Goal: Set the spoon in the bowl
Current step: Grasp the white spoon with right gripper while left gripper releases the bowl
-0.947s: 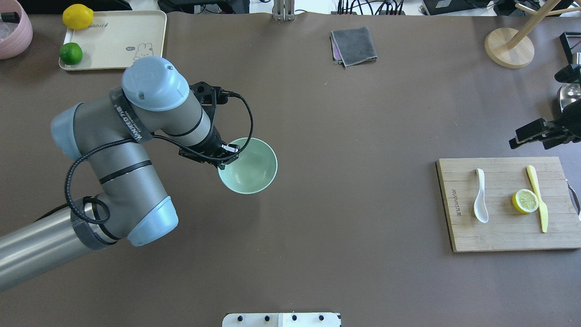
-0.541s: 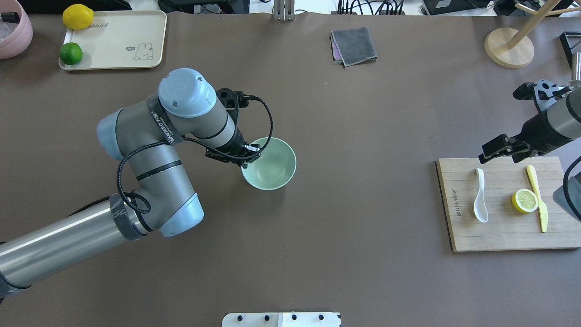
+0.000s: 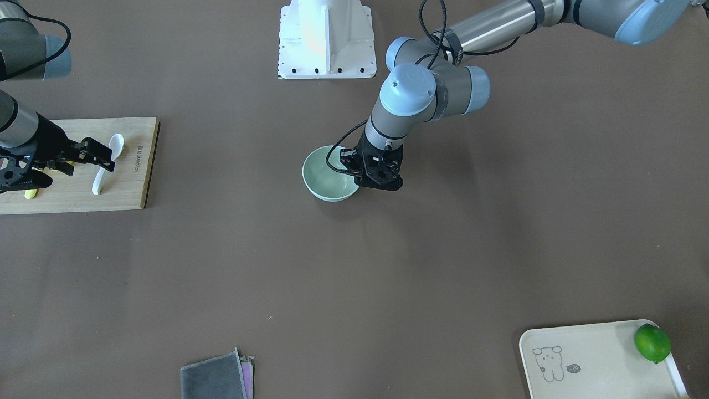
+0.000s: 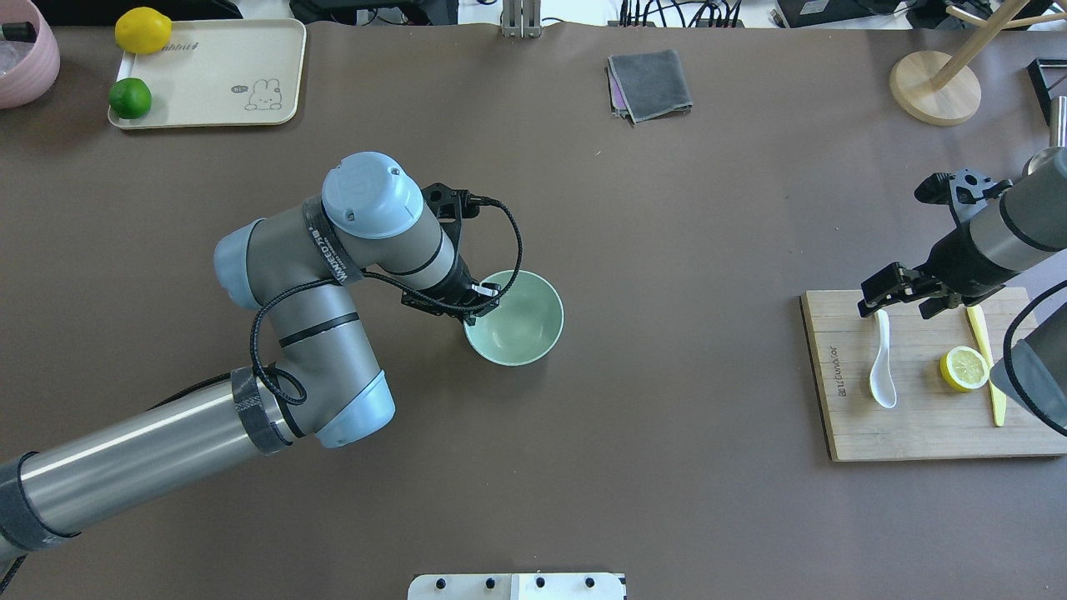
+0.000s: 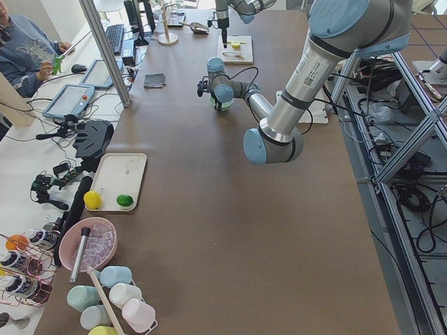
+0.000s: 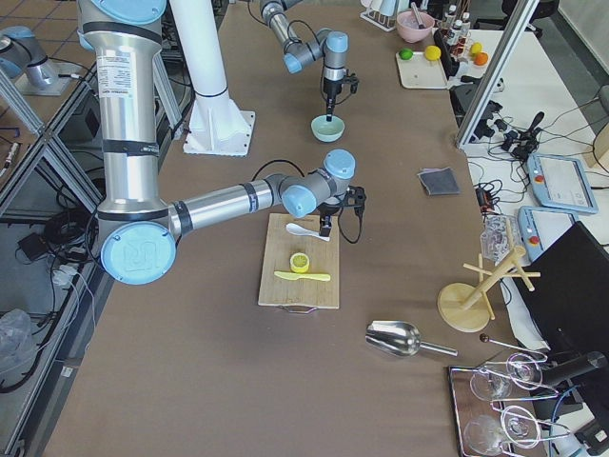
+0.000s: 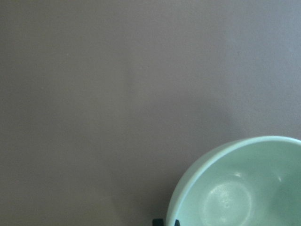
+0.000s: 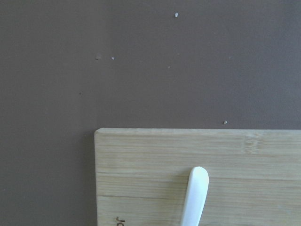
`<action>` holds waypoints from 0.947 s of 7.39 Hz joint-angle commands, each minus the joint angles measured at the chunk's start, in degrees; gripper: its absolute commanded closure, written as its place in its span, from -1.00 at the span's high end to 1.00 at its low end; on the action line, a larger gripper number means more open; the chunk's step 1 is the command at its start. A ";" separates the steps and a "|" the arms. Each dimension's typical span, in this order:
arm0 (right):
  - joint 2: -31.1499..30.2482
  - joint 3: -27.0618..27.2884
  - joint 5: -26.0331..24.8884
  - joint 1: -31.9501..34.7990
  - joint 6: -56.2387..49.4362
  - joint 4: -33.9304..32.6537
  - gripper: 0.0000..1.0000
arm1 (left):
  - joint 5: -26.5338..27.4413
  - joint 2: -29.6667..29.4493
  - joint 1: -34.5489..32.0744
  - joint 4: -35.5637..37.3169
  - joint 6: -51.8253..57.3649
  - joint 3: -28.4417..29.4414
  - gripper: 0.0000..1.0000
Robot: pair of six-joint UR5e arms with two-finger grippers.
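The pale mint-green bowl (image 4: 521, 325) sits mid-table, left of centre. My left gripper (image 4: 477, 302) is shut on the bowl's left rim; the rim also shows in the left wrist view (image 7: 197, 165). The white spoon (image 4: 882, 367) lies on the wooden cutting board (image 4: 917, 433) at the right, handle pointing away from me. My right gripper (image 4: 904, 297) is open and hovers over the board's far edge, just above the spoon's handle tip (image 8: 197, 188). In the front-facing view it (image 3: 99, 155) stands over the spoon (image 3: 108, 160).
A lemon half (image 4: 964, 369) and a yellow knife (image 4: 992, 375) lie on the board beside the spoon. A grey cloth (image 4: 650, 83) lies at the back. A tray (image 4: 217, 75) with a lemon and a lime is at the back left. A wooden stand (image 4: 934, 87) is at the back right.
My left gripper has moved right with the bowl in it. My right arm has come in from the right edge to above the spoon's handle.
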 commanded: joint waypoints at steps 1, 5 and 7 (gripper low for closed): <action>0.07 -1.86 -0.04 -0.36 1.39 0.03 0.88 | 0.00 -0.35 0.70 -0.31 -0.49 0.42 -1.00; 0.07 -3.63 -0.04 -1.14 2.89 0.12 0.66 | 0.00 -0.70 0.97 -0.49 -0.31 0.34 0.25; 0.07 -4.42 -0.30 -2.20 2.98 0.12 0.61 | 0.00 -0.61 0.88 -2.24 -0.23 0.16 0.52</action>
